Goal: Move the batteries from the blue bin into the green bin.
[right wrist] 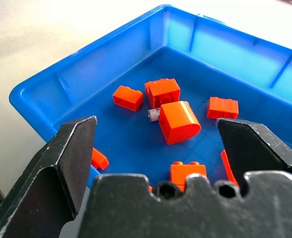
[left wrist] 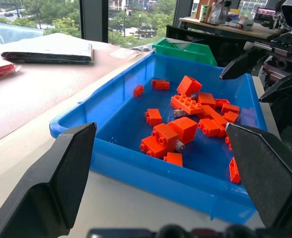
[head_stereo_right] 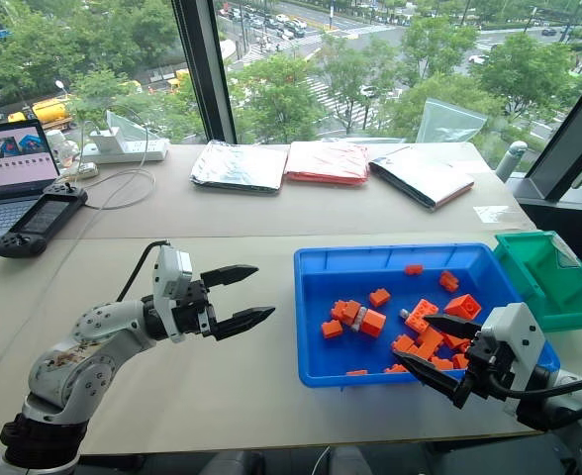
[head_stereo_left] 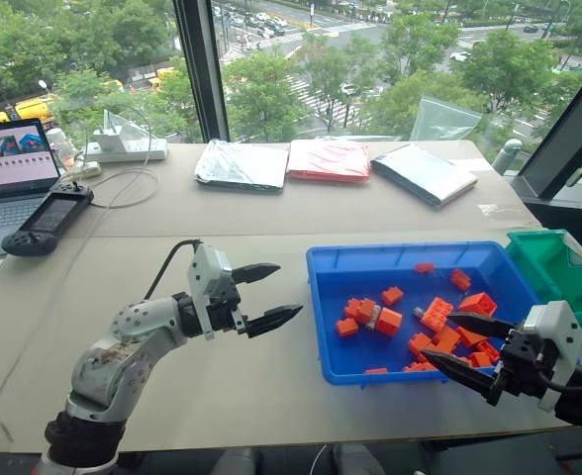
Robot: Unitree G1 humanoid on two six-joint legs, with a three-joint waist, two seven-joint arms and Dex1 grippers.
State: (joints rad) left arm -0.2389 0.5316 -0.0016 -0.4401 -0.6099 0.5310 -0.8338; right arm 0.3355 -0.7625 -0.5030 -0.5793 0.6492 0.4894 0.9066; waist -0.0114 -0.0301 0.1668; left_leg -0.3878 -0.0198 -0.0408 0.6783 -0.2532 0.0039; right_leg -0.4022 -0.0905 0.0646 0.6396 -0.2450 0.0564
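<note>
the task looks barely begun, as far as the pictures show. the blue bin (head_stereo_left: 410,259) sits on the table at about 3 o'clock in the head views, holding a scatter of orange bricks (head_stereo_left: 436,313) with the batteries among them. one battery (right wrist: 153,113) lies with its grey end poking out from between two bricks near the middle of the tray; a second grey one (left wrist: 181,113) may lie beside the larger brick pile, though it is small and i can't be sure. the green bin (head_stereo_left: 560,269) stands just beside the tray's far right corner, at about 2 o'clock, and no battery can be made out in it.

the left gripper (head_stereo_left: 261,294) hangs over bare table at 9 o'clock of the tray, fingers spread, pinching nothing. the right gripper (head_stereo_left: 469,344) hovers over the tray's near right corner, at about 5 o'clock, also spread wide and empty.

the head views give the layout but lose the batteries among the bricks. the right wrist view shows the battery's end clearly. the left wrist view shows the green bin behind the tray.
</note>
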